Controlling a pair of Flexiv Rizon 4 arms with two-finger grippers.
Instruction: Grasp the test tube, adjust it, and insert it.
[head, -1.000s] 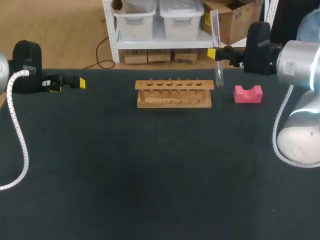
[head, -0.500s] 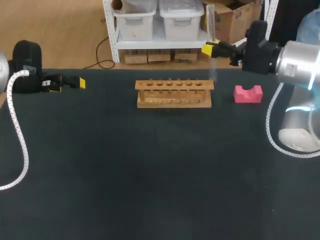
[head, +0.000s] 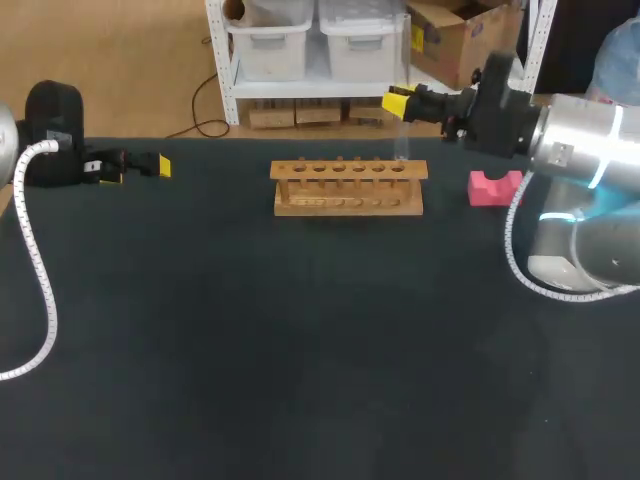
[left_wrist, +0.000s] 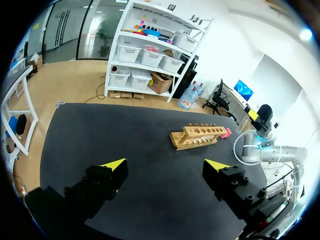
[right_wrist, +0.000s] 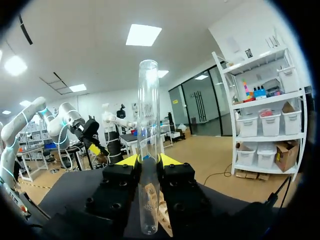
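The clear glass test tube (right_wrist: 148, 100), a slim cylinder with an open mouth and a rounded bottom, stands upright, pinched at about mid-length in the right gripper (right_wrist: 148, 161). The black fingers with their wedge-shaped yellow tips press it from both sides, so the grip is closed on the glass. From the head view the right gripper (head: 400, 103) hangs over the right end of the light wooden rack (head: 348, 187). The rack is a long two-tier stand with a row of round holes in its top board. The tube (head: 401, 140) shows there only as a faint streak, its lower end at the rightmost hole; whether it has entered, I cannot tell.

Just beside the rack's right end lies a pink, foam-like block (head: 490, 188) with a notch scooped into its top. Everything sits on the matte black table (head: 300, 350).

Well apart, at the table's far left edge, the left gripper (left_wrist: 162, 167) has its fingers spread wide with nothing between them.
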